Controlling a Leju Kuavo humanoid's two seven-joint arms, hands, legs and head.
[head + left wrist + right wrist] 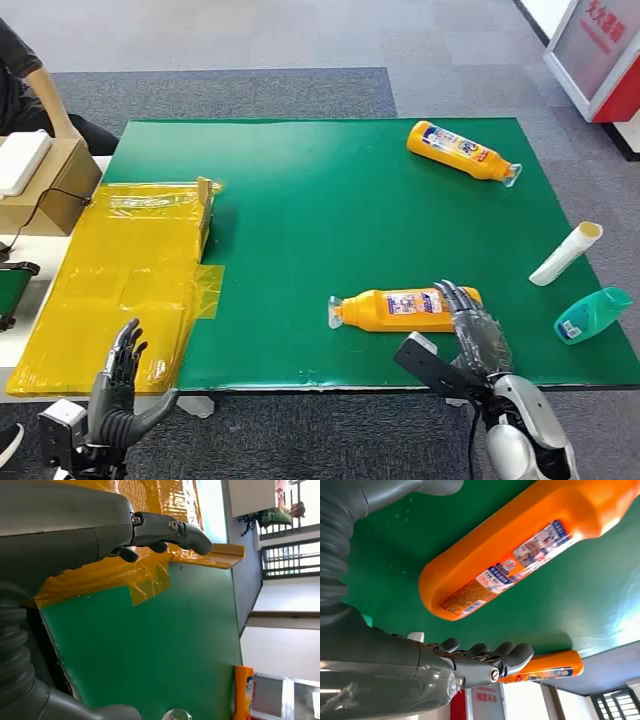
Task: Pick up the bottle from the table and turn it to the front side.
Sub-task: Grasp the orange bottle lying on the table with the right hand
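Both hands sit at the near edge of the table (302,200). Right hand (472,335): fingers extended and spread, holding nothing, positioned just beside the base end of the near orange bottle (407,309); the fingertips reach the bottle's base in the head view, but contact cannot be confirmed. In the right wrist view the right hand's fingers (501,655) lie straight, with a visible gap between them and the bottle.

Near orange bottle: lies on its side on the green table surface, close to the front edge, cap pointing toward the robot's left, a printed label facing up.

Left hand (121,385): raised below the front edge of the table, fingers apart and slightly curled, holding nothing. It hovers in front of the yellow taped sheet (121,280) covering the left part of the table.

Second orange bottle (460,150): lies on its side near the far right of the table, well apart from the first.

White tube (564,254) and teal bottle (592,314): lie at the right edge. A person's arm (45,95) shows at the far left.
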